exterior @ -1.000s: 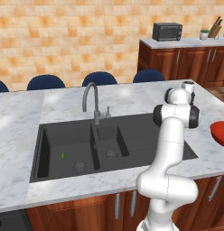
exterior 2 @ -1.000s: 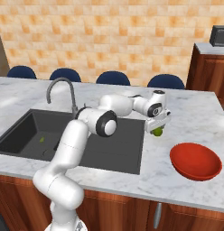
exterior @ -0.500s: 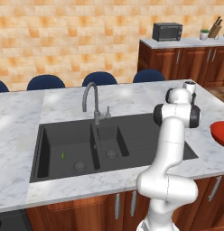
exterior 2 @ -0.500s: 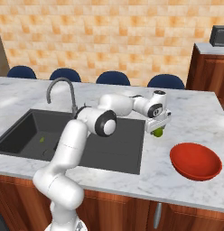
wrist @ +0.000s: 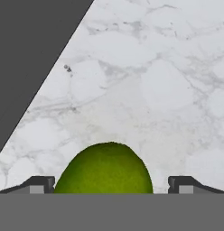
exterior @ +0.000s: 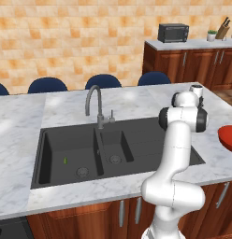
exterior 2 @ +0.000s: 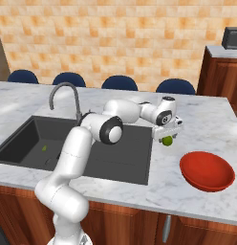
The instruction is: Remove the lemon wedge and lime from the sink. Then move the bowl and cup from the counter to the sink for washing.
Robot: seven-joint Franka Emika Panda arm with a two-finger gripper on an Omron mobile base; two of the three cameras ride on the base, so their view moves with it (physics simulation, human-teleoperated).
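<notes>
At the left of the bench, in the left basin of the dark sink, a tiny green lemon wedge lies on the bottom, near the round drain. In the right base view the same sliver sits far left in the sink. The grey tap curves up at the back edge of the sink, between the two basins. Next comes the flat dark draining part, and the white arm reaches across it toward the right side of the bench. The pincer points down just past the right edge of the sink, over the white marble. Its two tips stand wide apart. The lime, a small round yellow-green ball, is right under it, between the tips, at the bench top. In the hand view the lime sits in the gap close against the left tip, with space only on the right side, so the tips do not squeeze it, and the marble lies all around it with the dark sink edge off to one side. Further right, near the front right corner of the bench, the wide red bowl rests on the marble, well apart from the lime.
</notes>
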